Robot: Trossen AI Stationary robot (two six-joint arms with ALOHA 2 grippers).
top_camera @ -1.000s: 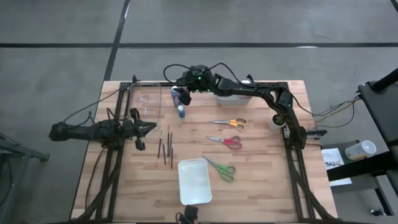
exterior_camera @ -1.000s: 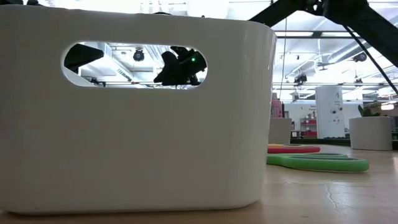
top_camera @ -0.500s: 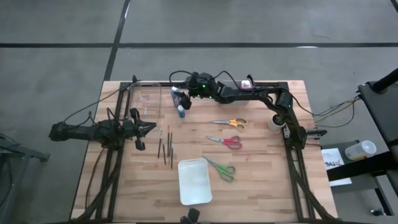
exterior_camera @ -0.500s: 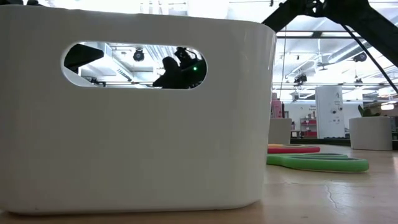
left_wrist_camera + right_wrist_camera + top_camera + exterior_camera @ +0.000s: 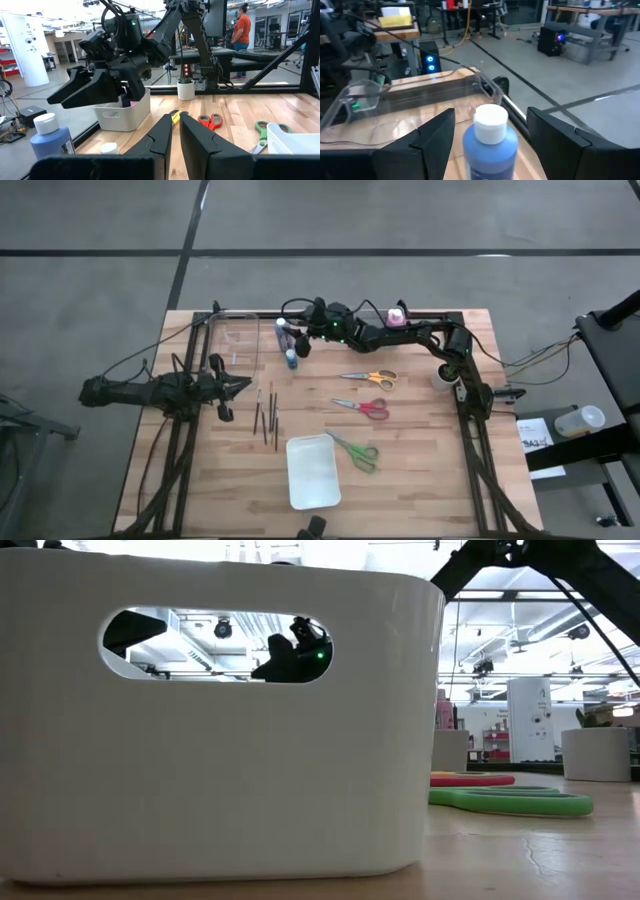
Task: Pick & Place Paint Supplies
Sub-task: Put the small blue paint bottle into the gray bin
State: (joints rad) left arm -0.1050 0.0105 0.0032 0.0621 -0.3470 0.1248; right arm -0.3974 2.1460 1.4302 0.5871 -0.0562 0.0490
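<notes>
My right gripper (image 5: pixel 297 343) reaches to the table's far left, open. In the right wrist view its fingers (image 5: pixel 432 137) stand on either side of a blue bottle (image 5: pixel 490 142) with a white cap, without touching it. A shorter bottle (image 5: pixel 291 359) stands just nearer. A pink bottle (image 5: pixel 397 315) stands in the white bin (image 5: pixel 122 116) at the far edge. Thin dark brushes (image 5: pixel 266 413) and the orange (image 5: pixel 371 378), red (image 5: pixel 364 407) and green scissors (image 5: pixel 355 451) lie flat on the wood. My left gripper (image 5: pixel 243 384) waits shut at the left, holding nothing.
A white tray (image 5: pixel 312 471) stands near the front edge and fills the low view (image 5: pixel 220 740). A clear plastic holder (image 5: pixel 236 338) sits at the far left beside the bottles. A small white pot (image 5: pixel 442 377) stands by the right arm's base.
My right gripper has come down toward the blue bottle and tipped from slanting down to nearly level, staying open. Its arm has sunk with it, uncovering the pink bottle in the far bin. The bottles have kept their places.
</notes>
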